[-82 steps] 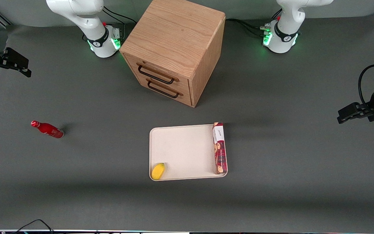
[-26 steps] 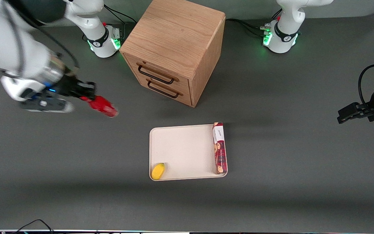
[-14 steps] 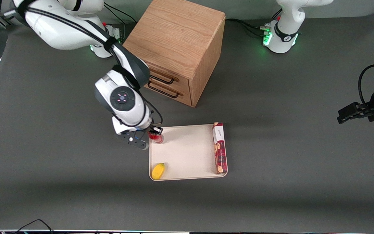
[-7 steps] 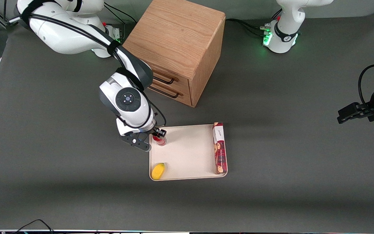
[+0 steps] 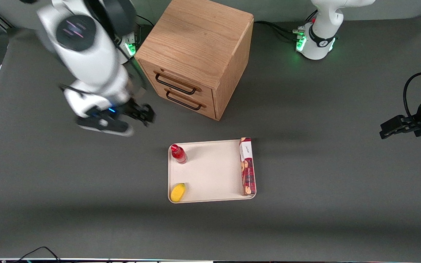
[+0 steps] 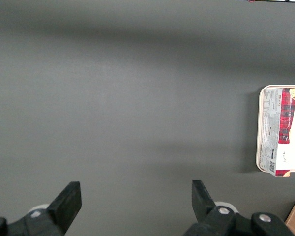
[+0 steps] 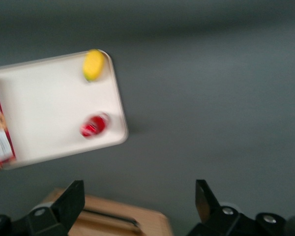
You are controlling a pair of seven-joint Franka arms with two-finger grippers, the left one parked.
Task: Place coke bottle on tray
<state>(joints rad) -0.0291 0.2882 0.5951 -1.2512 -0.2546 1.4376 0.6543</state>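
The gripper hangs above the bare grey table, beside the wooden cabinet's drawer fronts and farther from the front camera than the tray. It is blurred in the front view, but the wrist camera shows its two black fingers spread wide apart with nothing between them.

The coke bottle stands upright on the tray, in the corner nearest the working arm and farthest from the front camera. It is a small, slim, glossy red bottle with a red cap. From the wrist camera it reads as a round red spot just inside the tray's rounded corner; whether it touches the low rim is hard to tell.

The tray is flat, cream-white and rectangular, with a matte surface. A smooth yellow oval object sits in its corner closest to the front camera, on the same side as the bottle and well apart from it. A long red-patterned cookie box lies flat along the tray's edge toward the parked arm.

The cabinet is a blocky cube of light grained wood with two dark, thin bar handles on its drawers.
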